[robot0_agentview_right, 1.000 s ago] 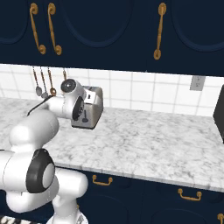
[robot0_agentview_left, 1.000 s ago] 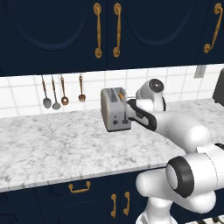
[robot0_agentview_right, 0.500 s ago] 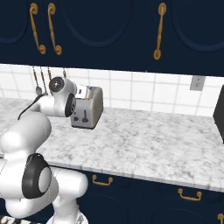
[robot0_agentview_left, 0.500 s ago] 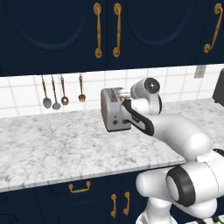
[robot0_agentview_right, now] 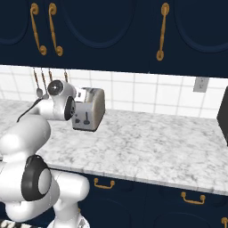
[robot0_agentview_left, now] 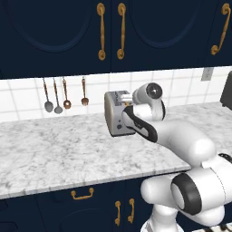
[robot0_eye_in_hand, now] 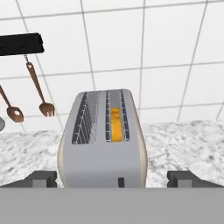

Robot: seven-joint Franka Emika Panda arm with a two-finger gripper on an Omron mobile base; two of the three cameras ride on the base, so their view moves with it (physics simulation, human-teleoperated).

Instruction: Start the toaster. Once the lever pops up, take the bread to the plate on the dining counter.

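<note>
The silver-grey toaster (robot0_agentview_left: 117,117) (robot0_agentview_right: 90,111) stands at the back of a marble counter, against the tiled wall. In the hand view I look down on the toaster (robot0_eye_in_hand: 101,148). The golden top edge of the bread (robot0_eye_in_hand: 115,124) shows in its right slot. The small dark lever (robot0_eye_in_hand: 121,181) sits on the near face, and the lever (robot0_agentview_right: 87,117) also shows on the front face in the right base view. My gripper (robot0_eye_in_hand: 112,179) hangs above the toaster's front end, open, its fingertips (robot0_eye_in_hand: 42,178) spread wider than the toaster and touching nothing.
Several utensils (robot0_agentview_left: 63,94) hang from a rail on the tiled wall left of the toaster. Navy upper cabinets with gold handles (robot0_agentview_left: 111,31) run overhead. A dark appliance (robot0_agentview_left: 226,95) stands at the far right. The marble counter (robot0_agentview_right: 156,151) stretches right of the toaster.
My hand has moved left across the toaster's front end, at about the same height. The toaster and the base have not moved.
</note>
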